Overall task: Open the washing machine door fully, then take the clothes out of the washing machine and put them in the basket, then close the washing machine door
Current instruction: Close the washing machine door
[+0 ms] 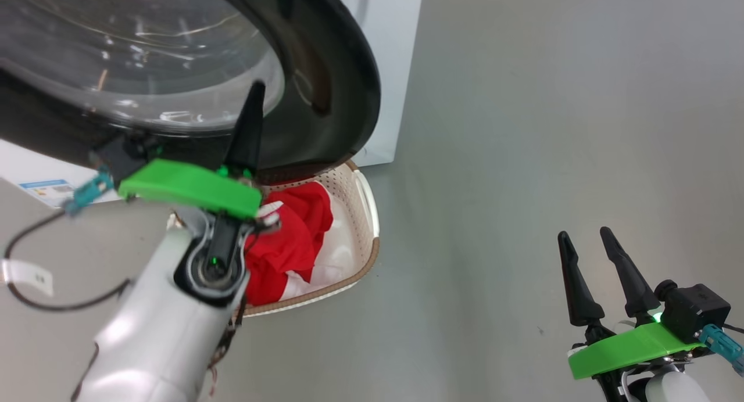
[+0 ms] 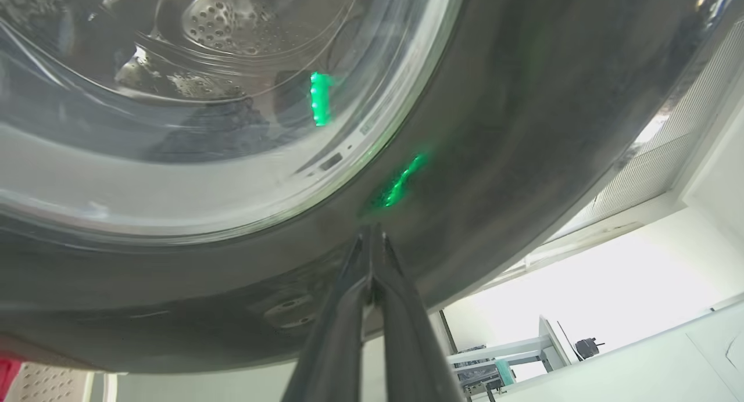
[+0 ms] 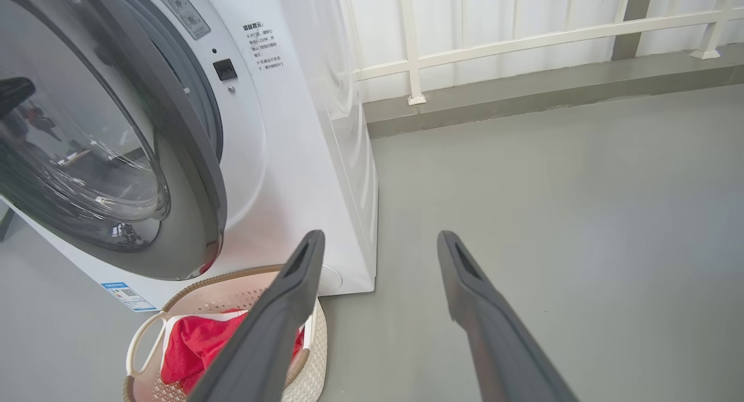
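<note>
1. the clothes [image 1: 296, 233] lie in the basket [image 1: 367, 216] as a red bundle with some white showing, so the unloading part of the task looks done.
2. the basket sits on the floor [image 1: 523, 158] just in front of the washing machine [image 1: 389, 53], partly under the swung-out door. i judge it was put there so the drop from the drum would be short.
3. the washing machine door [image 1: 343, 88] stands partly open, and its black rim hangs over the basket's far end. in the left wrist view, the part of the steel drum seen through the glass shows no red.
4. the left hand [image 1: 256, 94] has its two fingers pressed together and grips nothing. its fingertips [image 2: 388, 262] meet the black rim low on the door's outer face, touching or all but touching. closed fingers make one stiff point, which suits pushing the door home rather than grasping it.
5. the right hand [image 1: 584, 233] is spread wide and empty. it hangs over bare floor well apart from the door and basket, clear of the door's swing.
</note>
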You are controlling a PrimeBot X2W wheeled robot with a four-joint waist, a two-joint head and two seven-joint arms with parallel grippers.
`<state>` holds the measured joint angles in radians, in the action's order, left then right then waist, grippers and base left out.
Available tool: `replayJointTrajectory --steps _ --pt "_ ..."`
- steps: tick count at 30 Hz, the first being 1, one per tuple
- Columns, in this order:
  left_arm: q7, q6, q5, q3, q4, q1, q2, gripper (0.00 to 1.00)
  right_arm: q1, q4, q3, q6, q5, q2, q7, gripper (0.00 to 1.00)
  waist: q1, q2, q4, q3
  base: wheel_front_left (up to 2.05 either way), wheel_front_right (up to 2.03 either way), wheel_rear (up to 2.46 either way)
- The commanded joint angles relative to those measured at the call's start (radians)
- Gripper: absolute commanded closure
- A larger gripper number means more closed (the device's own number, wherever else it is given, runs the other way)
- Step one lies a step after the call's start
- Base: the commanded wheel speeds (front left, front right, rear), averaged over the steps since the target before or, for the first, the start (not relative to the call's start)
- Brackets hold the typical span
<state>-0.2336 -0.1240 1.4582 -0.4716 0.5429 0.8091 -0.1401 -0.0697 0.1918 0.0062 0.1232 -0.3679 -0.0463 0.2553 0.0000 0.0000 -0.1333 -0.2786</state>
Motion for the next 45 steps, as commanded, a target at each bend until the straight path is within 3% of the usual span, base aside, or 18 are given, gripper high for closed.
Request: replayJointTrajectory --steps 1,2,4,5,6,18,26,39,45 --pt "-0.013 -0.007 0.003 0.019 -0.031 -0.02 -0.03 0.88 -0.017 -0.023 0.014 0.008 0.006 -0.004 0.006 0.0 0.0 0.0 0.018 0.012 0.0 0.0 0.0" --pt "-0.016 -0.007 0.002 0.015 -0.032 -0.036 -0.032 0.79 -0.015 -0.023 0.011 0.008 0.008 -0.004 0.006 0.0 0.0 0.0 0.024 0.015 0.0 0.0 0.0" --pt "-0.02 -0.007 -0.002 0.011 -0.032 -0.068 -0.039 0.51 -0.01 -0.024 0.011 0.008 0.011 -0.007 0.006 0.0 0.0 0.0 0.035 0.024 0.0 0.0 0.0" --pt "-0.022 -0.007 -0.004 0.011 -0.032 -0.085 -0.041 0.19 -0.007 -0.024 0.01 0.008 0.012 -0.008 0.006 0.0 0.0 0.0 0.04 0.029 0.0 0.0 0.0" --pt "-0.024 -0.007 -0.006 0.015 -0.034 -0.103 -0.044 0.02 -0.003 -0.023 0.01 0.008 0.013 -0.01 0.006 0.0 0.0 0.0 0.045 0.034 0.0 0.0 0.0" --pt "-0.028 -0.007 -0.13 0.148 -0.083 -0.32 -0.031 0.0 0.035 -0.025 -0.002 0.008 0.022 -0.027 0.006 0.0 0.0 0.0 0.109 0.078 0.0 0.0 0.0" --pt "-0.028 -0.007 -0.311 0.226 -0.14 -0.463 -0.047 0.0 0.062 -0.027 -0.006 0.008 0.024 -0.033 0.006 0.0 0.0 0.0 0.13 0.105 0.0 0.0 0.0" --pt "-0.028 -0.007 -0.614 0.418 -0.191 -0.662 0.009 0.0 0.128 -0.03 -0.031 0.008 0.029 -0.034 0.006 0.0 0.0 0.0 0.156 0.144 0.0 0.0 0.0" --pt "-0.028 -0.007 -0.733 0.452 -0.224 -0.702 0.018 0.0 0.145 -0.035 -0.046 0.008 0.029 -0.032 0.006 0.0 0.0 0.0 0.162 0.145 0.0 0.0 0.0"
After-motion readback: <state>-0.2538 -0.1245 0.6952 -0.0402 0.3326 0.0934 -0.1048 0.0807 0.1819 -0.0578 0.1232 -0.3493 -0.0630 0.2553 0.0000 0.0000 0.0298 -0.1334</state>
